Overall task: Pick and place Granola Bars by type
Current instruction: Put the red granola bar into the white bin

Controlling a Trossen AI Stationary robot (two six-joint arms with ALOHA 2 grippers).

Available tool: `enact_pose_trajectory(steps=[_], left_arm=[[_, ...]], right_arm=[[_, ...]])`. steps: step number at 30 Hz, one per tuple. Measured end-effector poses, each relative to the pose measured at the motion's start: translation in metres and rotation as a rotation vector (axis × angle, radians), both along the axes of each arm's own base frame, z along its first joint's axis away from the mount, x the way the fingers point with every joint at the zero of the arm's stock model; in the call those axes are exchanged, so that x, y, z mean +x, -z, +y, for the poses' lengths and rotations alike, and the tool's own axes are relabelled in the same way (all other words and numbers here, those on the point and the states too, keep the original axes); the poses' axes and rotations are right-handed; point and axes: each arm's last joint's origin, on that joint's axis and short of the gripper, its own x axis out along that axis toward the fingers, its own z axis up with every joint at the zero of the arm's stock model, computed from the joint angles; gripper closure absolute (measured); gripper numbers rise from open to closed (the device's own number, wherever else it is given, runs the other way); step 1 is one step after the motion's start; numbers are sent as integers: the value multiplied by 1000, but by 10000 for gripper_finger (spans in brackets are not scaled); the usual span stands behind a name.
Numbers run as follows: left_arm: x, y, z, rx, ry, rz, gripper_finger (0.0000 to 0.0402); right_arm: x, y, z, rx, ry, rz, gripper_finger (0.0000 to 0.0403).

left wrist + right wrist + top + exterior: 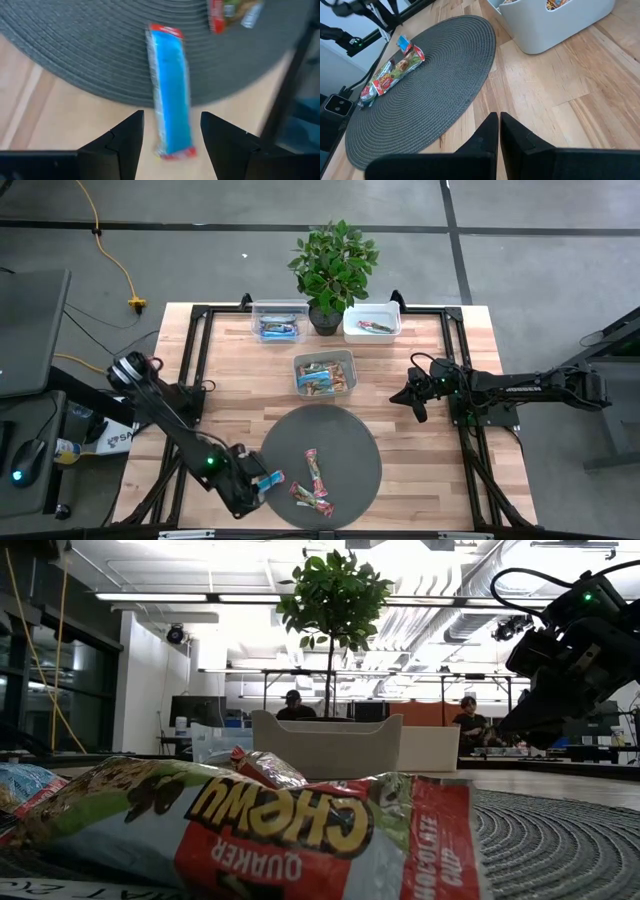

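Note:
A blue granola bar [171, 90] lies flat, its far half on the round grey mat [100, 55] and its near half on the wooden table. My left gripper [172, 125] stands open over that near end, one finger on either side with a gap to each. It is at the mat's left rim, near the table's front edge [266, 485]. Two red multicoloured bars [316, 470] [303, 496] [326, 509] lie on the mat. My right gripper [498, 125] is shut with nothing in it, above the table's right part [412, 396].
At the back stand a clear bin with blue bars [279, 326] and a white bin [372, 322], with a potted plant [333, 265] between them. A third bin with multicoloured bars [325, 372] stands just beyond the mat. Black frame rails [190, 370] run along the table's sides.

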Motion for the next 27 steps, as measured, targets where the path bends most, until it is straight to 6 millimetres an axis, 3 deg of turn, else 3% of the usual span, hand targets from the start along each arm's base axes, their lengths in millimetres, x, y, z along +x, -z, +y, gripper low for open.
enact_pose_trajectory(steps=[8,15,27], left_arm=[[6,25,-5,82,-19,27,189],[9,25,-9,45,-20,-6,162],[9,25,-9,29,-29,11,160]], right_arm=[[0,0,0,0,0,0,403],[0,0,0,0,0,0,403],[0,0,0,0,0,0,403]])
